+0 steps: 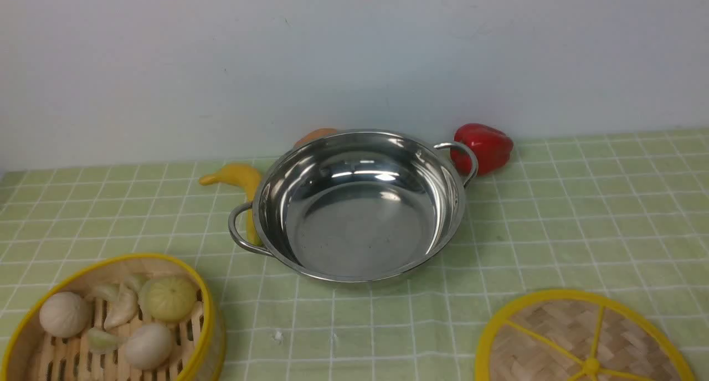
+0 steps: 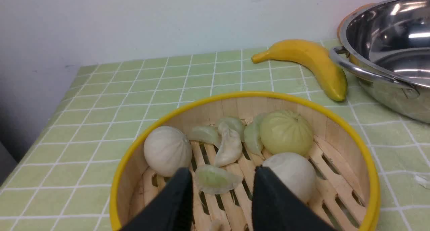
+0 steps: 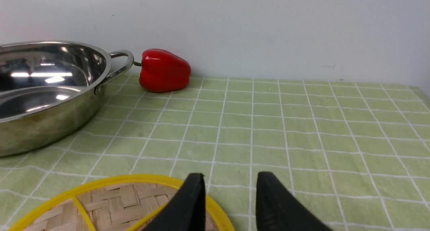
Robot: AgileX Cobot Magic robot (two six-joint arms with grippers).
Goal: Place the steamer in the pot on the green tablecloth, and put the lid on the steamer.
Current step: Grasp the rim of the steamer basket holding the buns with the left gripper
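As seen from the front, the steel pot (image 1: 354,226) sat empty on the green tablecloth (image 1: 581,220), with the steamer (image 1: 128,256) at near left and the lid (image 1: 554,336) at near right, both apart from it. From the left wrist, the left gripper (image 2: 223,170) hung parted above the steamer's buns (image 2: 167,150), grasping nothing. From the right wrist, the right gripper (image 3: 231,174) stood parted over the lid's rim, empty.

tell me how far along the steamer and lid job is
Nothing is done yet: the shiny two-handled steel pot sits empty on the green grid tablecloth. In hand: the left gripper hangs open over the yellow-rimmed bamboo steamer basket of buns, the right gripper open above the flat woven yellow-rimmed lid. Left: both placements.
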